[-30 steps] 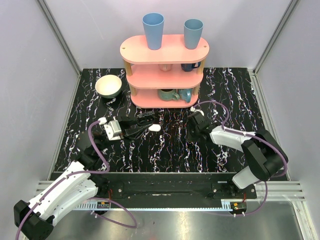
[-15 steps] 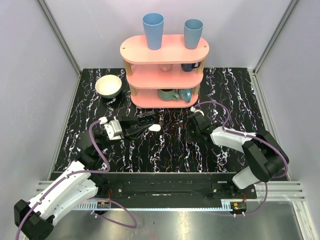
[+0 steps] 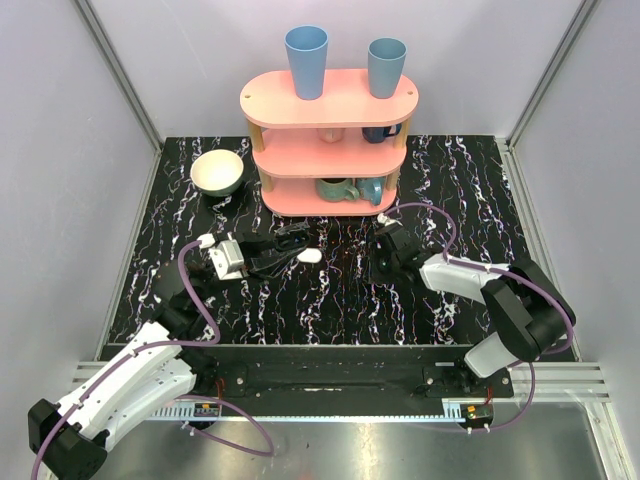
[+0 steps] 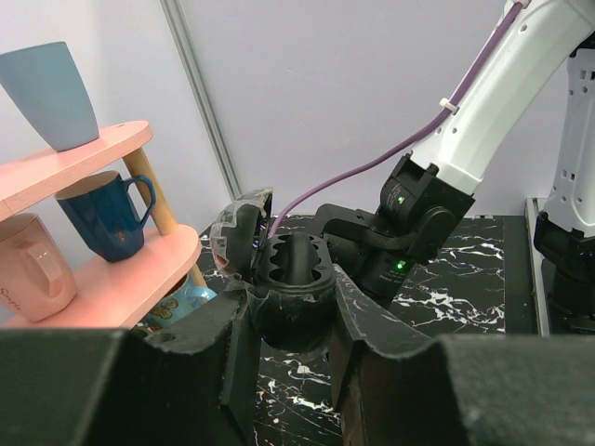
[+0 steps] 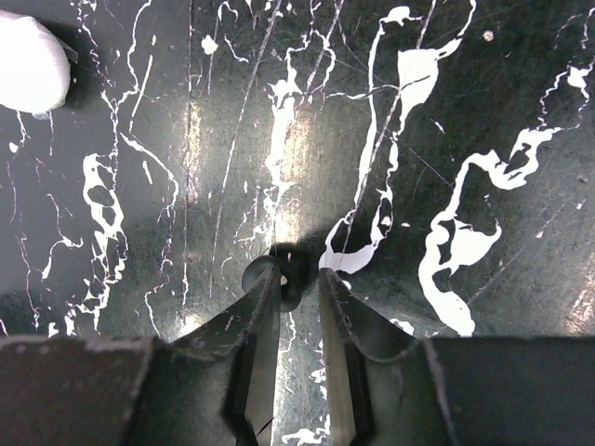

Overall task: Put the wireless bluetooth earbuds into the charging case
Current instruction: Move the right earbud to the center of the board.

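Left end effector (image 3: 292, 251) is clamped on a dark ribbed object (image 4: 296, 269) that is hard to identify. The white object (image 3: 310, 255) lies on the desk (image 3: 340, 300) just past its tip. Right end effector (image 5: 297, 272) stands narrowly apart at the desk; whether it pinches the small dark bit (image 5: 289, 284) there is unclear. The earbuds cannot be made out.

A pink three-tier wooden shelf (image 3: 330, 100) stands at the back middle of the black marbled surface (image 3: 330, 300), with a cream round bowl (image 3: 217, 172) just to its left. Two blue plastic cups (image 3: 306, 62) stand side by side on its top tier. The small white pill-shaped plastic object is in front of the shelf, nearer than the bowl and to its right.
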Robot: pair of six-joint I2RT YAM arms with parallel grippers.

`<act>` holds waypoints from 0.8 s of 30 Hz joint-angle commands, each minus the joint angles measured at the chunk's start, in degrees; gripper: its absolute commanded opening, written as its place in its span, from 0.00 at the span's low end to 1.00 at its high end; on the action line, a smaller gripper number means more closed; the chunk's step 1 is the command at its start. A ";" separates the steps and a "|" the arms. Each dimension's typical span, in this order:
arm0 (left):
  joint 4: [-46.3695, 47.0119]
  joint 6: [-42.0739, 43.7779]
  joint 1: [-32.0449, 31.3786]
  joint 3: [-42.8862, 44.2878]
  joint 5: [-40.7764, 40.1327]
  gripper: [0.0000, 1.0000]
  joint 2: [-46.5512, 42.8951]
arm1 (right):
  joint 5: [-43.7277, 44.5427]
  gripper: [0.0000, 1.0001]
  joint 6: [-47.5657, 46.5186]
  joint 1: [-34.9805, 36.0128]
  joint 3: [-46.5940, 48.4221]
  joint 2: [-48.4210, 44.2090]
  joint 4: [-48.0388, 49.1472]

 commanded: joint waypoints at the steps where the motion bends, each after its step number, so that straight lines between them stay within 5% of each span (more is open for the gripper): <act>1: 2.34 -0.21 0.29 2.56 0.32 0.03 -0.01 | -2.02 0.31 -1.15 0.37 -0.80 -0.89 2.93; 24: 2.78 -0.21 0.29 2.73 0.49 0.04 0.60 | -9.14 0.31 -2.21 0.28 -2.04 1.49 9.08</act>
